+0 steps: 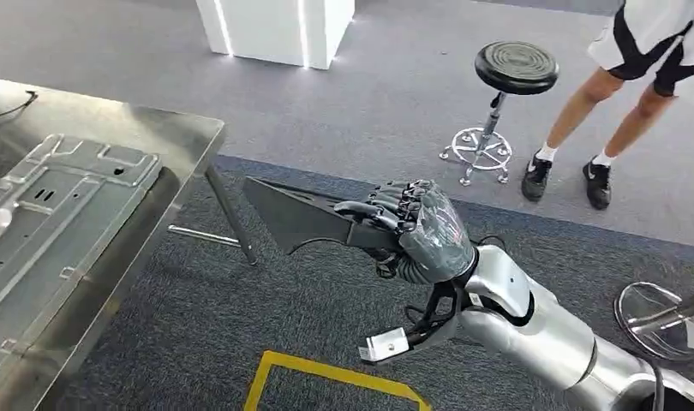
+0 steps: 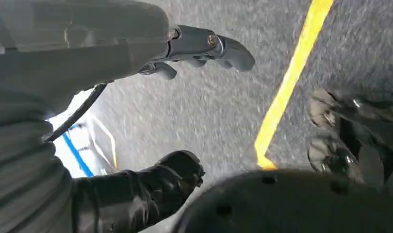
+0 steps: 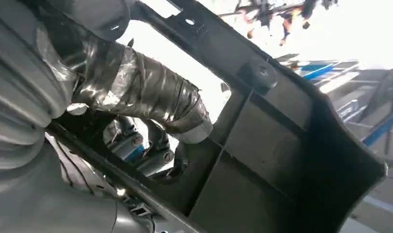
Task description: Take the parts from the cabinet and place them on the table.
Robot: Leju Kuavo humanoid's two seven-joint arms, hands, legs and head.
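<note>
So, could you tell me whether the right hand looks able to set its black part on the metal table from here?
Probably yes: the right hand holds the black part beside the metal table, with open carpet between them.

We are counting one black ribbed plastic part point(image 1: 296, 216), one steel table point(image 1: 185, 137), two round stools — black-topped point(image 1: 516, 67) and shiny chrome point(image 1: 661, 321) — and one person point(image 1: 635, 51).

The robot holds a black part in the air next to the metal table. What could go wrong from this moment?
1. The right hand grips the black part at one end only, above carpet, so it could slip and fall.
2. The part's far end is near the steel table edge and might strike it.
3. A person stands close beside the stool.
</note>
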